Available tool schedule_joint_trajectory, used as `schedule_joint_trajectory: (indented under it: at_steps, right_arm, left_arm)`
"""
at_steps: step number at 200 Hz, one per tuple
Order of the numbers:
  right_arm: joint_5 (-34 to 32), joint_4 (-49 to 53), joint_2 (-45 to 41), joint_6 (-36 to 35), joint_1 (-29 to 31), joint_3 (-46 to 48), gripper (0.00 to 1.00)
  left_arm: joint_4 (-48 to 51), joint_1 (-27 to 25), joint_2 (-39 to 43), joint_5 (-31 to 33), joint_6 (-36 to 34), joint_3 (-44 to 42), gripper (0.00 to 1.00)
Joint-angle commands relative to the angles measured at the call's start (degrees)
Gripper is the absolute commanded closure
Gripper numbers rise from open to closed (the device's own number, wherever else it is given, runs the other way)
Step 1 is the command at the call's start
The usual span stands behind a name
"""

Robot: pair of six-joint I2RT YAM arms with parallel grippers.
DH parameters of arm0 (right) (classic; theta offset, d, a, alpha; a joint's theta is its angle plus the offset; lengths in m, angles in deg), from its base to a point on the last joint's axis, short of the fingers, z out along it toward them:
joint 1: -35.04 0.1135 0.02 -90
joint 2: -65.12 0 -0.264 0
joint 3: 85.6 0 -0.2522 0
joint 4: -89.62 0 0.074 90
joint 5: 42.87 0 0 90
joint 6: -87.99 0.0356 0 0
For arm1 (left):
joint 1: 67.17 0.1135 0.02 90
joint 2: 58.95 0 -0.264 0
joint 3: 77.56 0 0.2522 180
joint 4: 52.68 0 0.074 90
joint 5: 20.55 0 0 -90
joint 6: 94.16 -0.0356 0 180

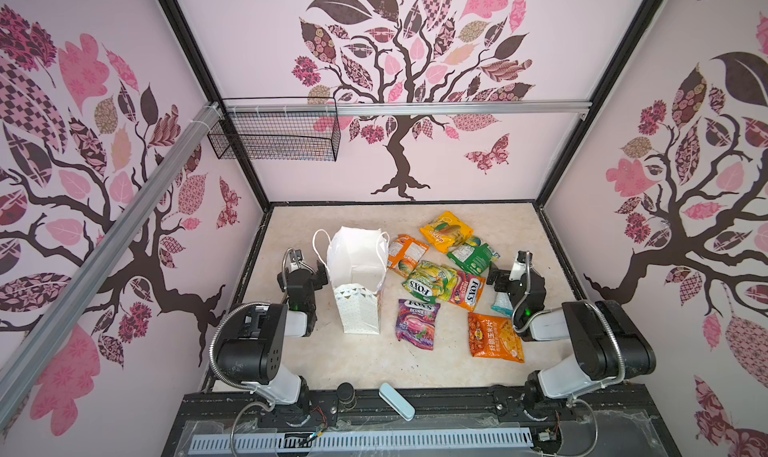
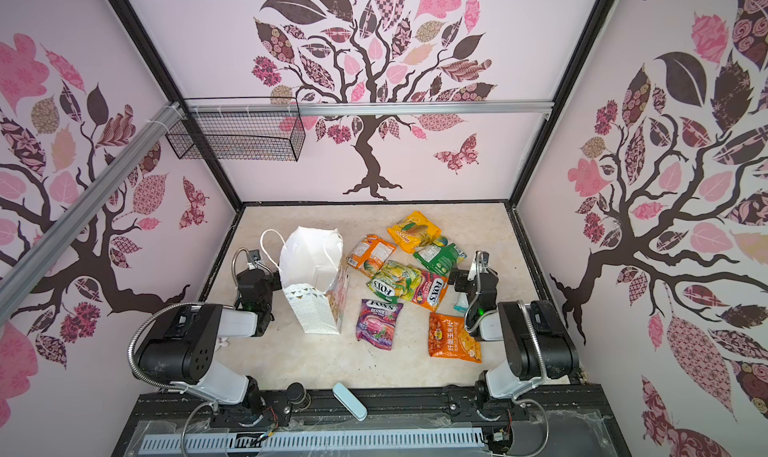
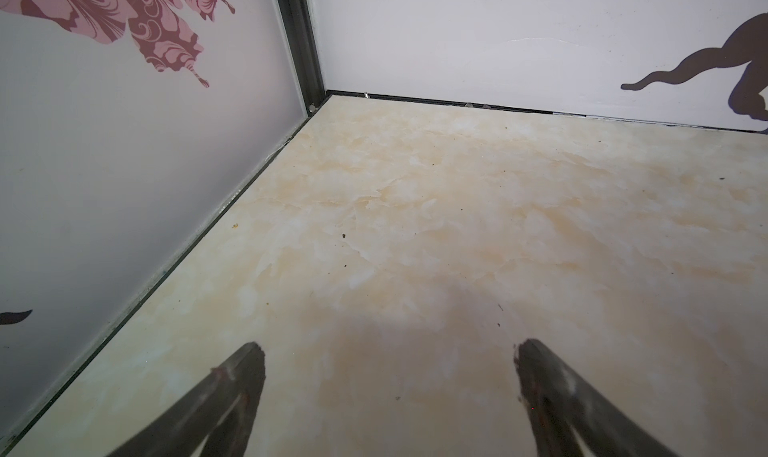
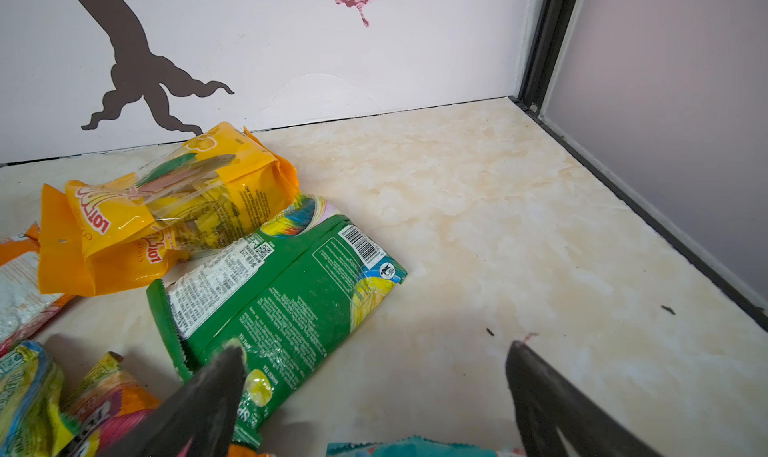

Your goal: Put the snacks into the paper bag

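White bag [image 1: 357, 313] stands mouth-up to receive, snacks [image 1: 432, 285] loose at its three o'clock, none inside we judge; left gripper [image 3: 388, 376] at its nine and right gripper [image 4: 374, 376] by the snacks both gape empty.

The left arm [image 1: 245, 351], at seven o'clock, and right arm [image 1: 606, 342], at five, are made of black housings, white links, silver ribbed hoses.

Eight snacks [image 1: 412, 320] (three marked FOX'S), one paper bag [image 1: 358, 311], one wire basket [image 1: 274, 139], one pale blue case [image 1: 397, 401].
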Motion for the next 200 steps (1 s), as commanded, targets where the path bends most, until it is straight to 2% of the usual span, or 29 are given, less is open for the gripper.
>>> schedule_joint_trajectory:
  at_steps: [1, 15, 25, 34, 43, 62, 73, 89, 104, 124, 132, 162, 200]
  right_arm:
    - [-0.2, -1.6, 0.5, -0.9, 0.3, -0.9, 0.0]
    - [-0.5, -1.7, 0.4, -0.8, 0.3, -0.8, 0.0]
    - [-1.1, -2.1, 0.4, -0.5, 0.3, -0.4, 0.0]
    - [-2.4, -4.0, 0.0, -0.3, 0.3, -0.1, 0.0]
    - [-3.2, -0.2, -2.7, 0.0, 0.3, -0.9, 0.0]
    - [-4.4, 11.9, -9.7, 0.5, 0.4, -4.8, 0.0]
    - [-4.6, 18.3, -14.2, 4.5, 0.4, -6.9, 0.0]
    - [0.6, 27.5, -20.4, 10.8, 0.5, -10.4, 0.0]
    - [4.1, 37.2, -24.2, 13.5, 2.2, -15.2, 0.0]
    - [3.6, 52.1, -27.8, 10.5, 8.0, -22.3, 0.01]
    - [4.4, 56.4, -29.2, 10.8, 9.9, -24.1, 0.02]
    - [9.5, 64.9, -35.5, 13.0, 14.4, -24.6, 0.05]
    - [18.1, 73.5, -40.7, 13.0, 14.9, -25.7, 0.09]
  left_arm:
    - [-1.8, 0.2, 0.6, -0.5, -0.3, -0.6, 0.02]
    - [-3.4, 0.0, 0.9, 1.3, -0.7, -0.6, 0.02]
    - [1.8, 0.0, 3.1, 1.1, 0.2, 0.1, 0.02]
    - [1.1, -0.3, 4.0, 2.3, -1.1, 0.5, 0.02]
    - [8.7, -1.6, 7.5, 6.8, -0.2, 2.6, 0.02]
    - [26.9, -1.7, 16.0, 9.1, 3.9, 8.5, 0.02]
    - [35.2, -1.7, 20.9, 10.2, 6.7, 11.3, 0.02]
    - [47.8, -1.5, 27.4, 11.5, 14.3, 15.1, 0.02]
    - [57.2, -1.5, 32.1, 8.5, 19.2, 19.7, 0.02]
    - [71.9, -1.4, 35.4, 7.9, 22.3, 28.2, 0.02]
    - [78.4, -1.1, 36.2, 5.8, 23.1, 31.3, 0.02]
    - [90.7, 2.5, 37.1, -4.4, 19.4, 39.4, 0.02]
    - [104.7, 9.7, 38.4, -12.8, 13.3, 48.9, 0.02]
